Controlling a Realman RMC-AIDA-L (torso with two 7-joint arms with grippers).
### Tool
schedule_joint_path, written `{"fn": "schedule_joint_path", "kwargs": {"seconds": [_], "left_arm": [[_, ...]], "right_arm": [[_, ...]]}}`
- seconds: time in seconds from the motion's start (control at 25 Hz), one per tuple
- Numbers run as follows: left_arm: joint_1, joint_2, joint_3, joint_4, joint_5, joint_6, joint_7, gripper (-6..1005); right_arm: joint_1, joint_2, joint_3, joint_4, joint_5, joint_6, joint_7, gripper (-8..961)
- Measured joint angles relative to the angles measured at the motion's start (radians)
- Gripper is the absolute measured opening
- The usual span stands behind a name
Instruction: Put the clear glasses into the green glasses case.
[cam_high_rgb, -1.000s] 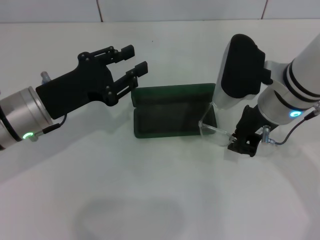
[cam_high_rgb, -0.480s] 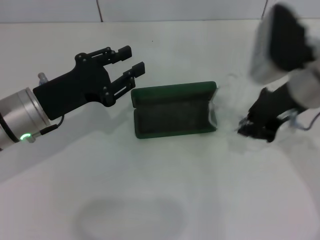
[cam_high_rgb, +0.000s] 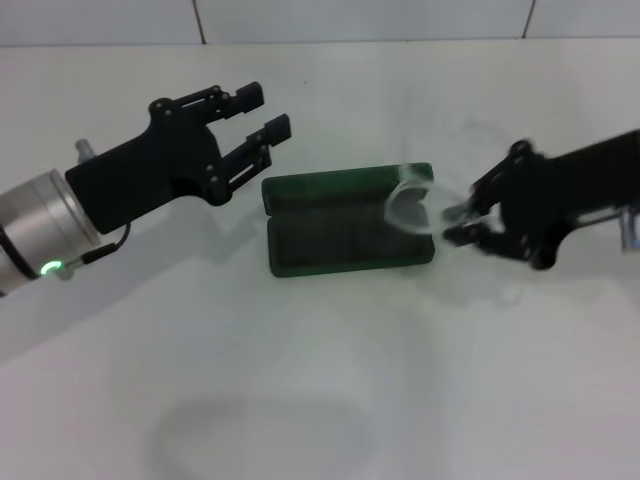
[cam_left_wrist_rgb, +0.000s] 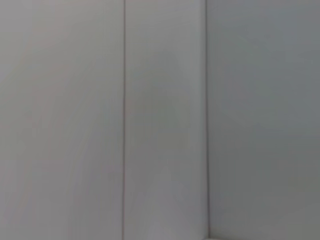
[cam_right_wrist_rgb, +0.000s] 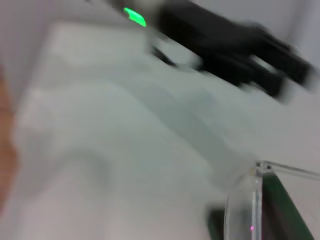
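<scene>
The green glasses case (cam_high_rgb: 330, 238) lies open at the table's middle, lid (cam_high_rgb: 335, 187) folded back, dark lining showing. The clear glasses (cam_high_rgb: 406, 200) hang tilted over the case's right end, one arm reaching to my right gripper (cam_high_rgb: 455, 225), which is shut on them just right of the case. The right wrist view shows the glasses' lens (cam_right_wrist_rgb: 243, 202) close up above the case's edge (cam_right_wrist_rgb: 282, 212). My left gripper (cam_high_rgb: 265, 111) hovers open behind the case's left end, holding nothing. The left wrist view shows only a wall.
The white table (cam_high_rgb: 320, 380) stretches around the case. A tiled wall (cam_high_rgb: 360, 18) runs along its far edge. The left arm (cam_right_wrist_rgb: 225, 45) with its green light crosses the right wrist view.
My right arm has swung round and carried the glasses from the table right of the case up over the case's right end. The left gripper has barely shifted.
</scene>
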Motion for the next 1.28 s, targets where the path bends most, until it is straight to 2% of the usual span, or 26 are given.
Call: {"fn": "schedule_joint_path", "kwargs": {"seconds": [0.2,0.52,0.68,0.88,1.28], "left_arm": [[-0.025,0.001,-0.002,0.000,-0.001,0.097,-0.025,440],[-0.056,0.005,0.016,0.000,0.008,0.222,-0.063,440],[-0.077,0.008,0.047,0.000,0.012,0.288,-0.076,440],[-0.112,0.005,0.117,-0.002,0.022,0.291,-0.084,440],[-0.153,0.005,0.127,-0.061,0.037,0.276,-0.091,440]], "right_arm": [[-0.024,-0.002,-0.003,0.174,0.195,0.025,-0.405,122],[-0.037,0.000,-0.003,0.334,0.300,0.052,-0.738,122],[-0.038,-0.002,-0.003,0.384,0.355,0.047,-0.837,123],[-0.038,-0.001,-0.017,0.390,0.373,0.040,-0.876,121],[-0.073,-0.004,-0.025,0.396,0.444,-0.055,-1.035,122]]}}
